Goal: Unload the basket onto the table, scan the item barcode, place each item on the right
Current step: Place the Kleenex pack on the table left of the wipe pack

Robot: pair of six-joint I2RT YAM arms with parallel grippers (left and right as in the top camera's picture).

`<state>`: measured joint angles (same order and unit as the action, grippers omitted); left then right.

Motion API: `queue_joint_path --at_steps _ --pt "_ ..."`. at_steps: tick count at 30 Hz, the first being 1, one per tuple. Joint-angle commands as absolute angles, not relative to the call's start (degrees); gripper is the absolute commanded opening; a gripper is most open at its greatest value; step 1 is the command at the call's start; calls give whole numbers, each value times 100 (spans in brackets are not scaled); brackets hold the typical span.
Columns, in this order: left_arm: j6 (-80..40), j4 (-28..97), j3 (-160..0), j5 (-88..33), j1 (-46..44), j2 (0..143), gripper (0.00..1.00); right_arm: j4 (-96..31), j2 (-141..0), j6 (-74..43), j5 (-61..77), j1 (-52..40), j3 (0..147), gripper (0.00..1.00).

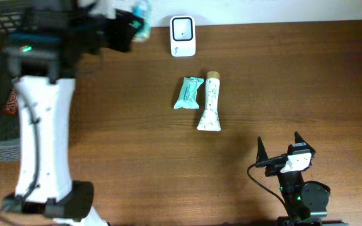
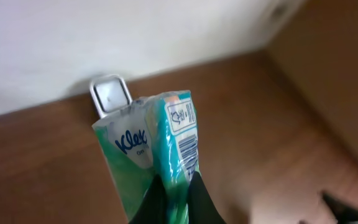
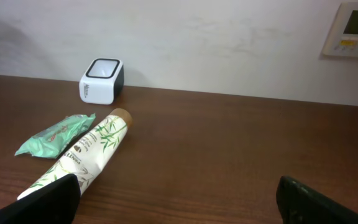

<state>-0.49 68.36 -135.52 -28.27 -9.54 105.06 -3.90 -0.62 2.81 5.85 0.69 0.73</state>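
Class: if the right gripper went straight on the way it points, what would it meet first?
Probably nothing before the wall: the right gripper, jaws open, points over bare table. The tube lies left of that line.

The tissue pack [image 2: 143, 152] in the left wrist view has blue script on its white face reading "Klex". A smaller line beneath it is too blurred to read. On the teal side panel is a barcode [image 2: 188, 154], black bars on white, with digits that cannot be read. Next to it, a white label [image 2: 182, 116] holds a few dark symbols that cannot be made out.

In the right wrist view, the tube [image 3: 82, 155] at near left bears dark lettering among printed bamboo leaves, too small to read. The green packet [image 3: 55, 134], the scanner [image 3: 101, 81] and the wall panel [image 3: 352, 28] at far right show marks, none legible.
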Motion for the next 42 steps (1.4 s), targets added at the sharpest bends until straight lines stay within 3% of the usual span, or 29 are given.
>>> queue_joint_path --at_steps 1,4,11,17,18,19,20,22,26,31,34,42 --pt "307 7172 -13487 -1013 -1669 11354 0 -412 -21 276 574 38 32 99" --pt "-913 7384 -13487 183 -1955 12068 0 -412 -21 276 574 38 32 99" --pt "-917 8042 -13465 333 -2335 14084 0 -412 -21 276 574 38 32 99" --pt "-919 8132 -13485 513 -2338 14403 0 -412 -21 276 574 38 32 99" --pt "-919 8138 -13522 515 -2335 14398 7 -412 -21 276 574 38 32 99" --pt "-919 8193 -13670 469 -2335 14385 22 -412 -21 276 574 38 32 99" --pt "-919 8298 -14000 349 -2329 14365 59 -412 -21 276 574 38 32 99" --pt "-919 8604 -15259 -14 -2235 14326 99 -412 -21 276 574 38 32 99" --pt "-945 8764 -18020 -270 -1811 14042 99 -412 -21 276 574 38 32 98" --pt "-941 7736 -17952 397 -690 12717 99 -412 -21 276 572 38 32 99" --pt "-939 7870 -17950 1308 250 12584 99 -412 -21 276 574 38 32 99" --pt "45 7498 -16234 1374 1984 12586 97 -412 -21 276 574 38 32 99"
